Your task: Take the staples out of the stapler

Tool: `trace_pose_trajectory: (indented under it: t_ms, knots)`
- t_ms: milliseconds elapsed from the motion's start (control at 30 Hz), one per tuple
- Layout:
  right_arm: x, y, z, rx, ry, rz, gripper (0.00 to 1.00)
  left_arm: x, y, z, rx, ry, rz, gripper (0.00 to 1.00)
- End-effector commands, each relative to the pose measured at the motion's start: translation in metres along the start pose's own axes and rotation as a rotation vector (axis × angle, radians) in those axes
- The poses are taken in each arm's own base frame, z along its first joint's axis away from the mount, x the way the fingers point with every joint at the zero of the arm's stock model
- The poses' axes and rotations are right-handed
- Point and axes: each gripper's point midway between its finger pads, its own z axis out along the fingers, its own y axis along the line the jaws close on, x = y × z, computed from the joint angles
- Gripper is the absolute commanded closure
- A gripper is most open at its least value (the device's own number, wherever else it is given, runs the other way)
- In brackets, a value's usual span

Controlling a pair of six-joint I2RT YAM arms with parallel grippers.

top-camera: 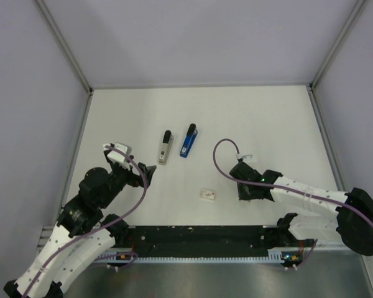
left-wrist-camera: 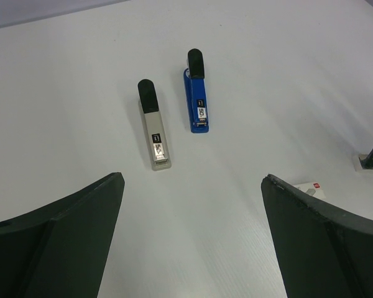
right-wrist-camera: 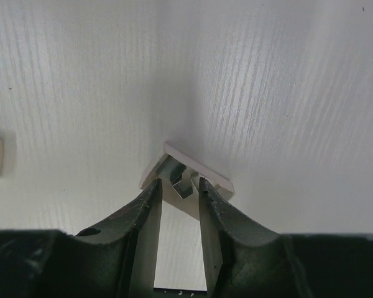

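Judged light, rigid and slick, the stapler [left-wrist-camera: 198,99] suits a grip across its blue mid-body; left gripper [left-wrist-camera: 191,180] stands wide open, right gripper [right-wrist-camera: 177,189] narrow, hold undeterminable.

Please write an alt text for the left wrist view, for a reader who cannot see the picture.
A blue stapler and a grey stapler lie side by side, apart, on a white table, dark ends pointing away from the camera. The two dark fingers of the left hand stand wide open in the foreground, holding nothing.
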Motion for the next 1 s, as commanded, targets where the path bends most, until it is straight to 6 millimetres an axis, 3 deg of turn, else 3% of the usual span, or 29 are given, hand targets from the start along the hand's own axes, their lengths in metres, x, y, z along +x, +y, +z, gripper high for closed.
trace_pose_trajectory:
  t_ms: [0,233,533,667,833,967]
  knots:
    - [-0.007,0.001,-0.001,-0.009,-0.023,0.020,0.69,-0.014,-0.001,0.003,0.002,-0.051,0.005,0.02]
    - [-0.012,0.001,-0.007,-0.014,-0.043,0.026,0.67,-0.013,-0.001,0.003,0.002,-0.050,0.007,0.02]
    - [-0.030,-0.008,-0.031,-0.005,-0.110,0.049,0.59,-0.014,-0.005,0.005,0.021,-0.043,0.003,0.02]
    - [-0.024,-0.011,-0.034,-0.010,-0.110,0.071,0.58,-0.010,-0.027,0.010,0.147,0.022,0.042,0.02]
    - [-0.017,-0.012,-0.035,-0.033,-0.112,0.139,0.58,0.016,-0.062,0.028,0.318,0.229,-0.004,0.02]
    - [-0.014,-0.022,-0.034,0.015,-0.116,0.177,0.58,0.030,-0.073,0.041,0.352,0.274,-0.078,0.02]
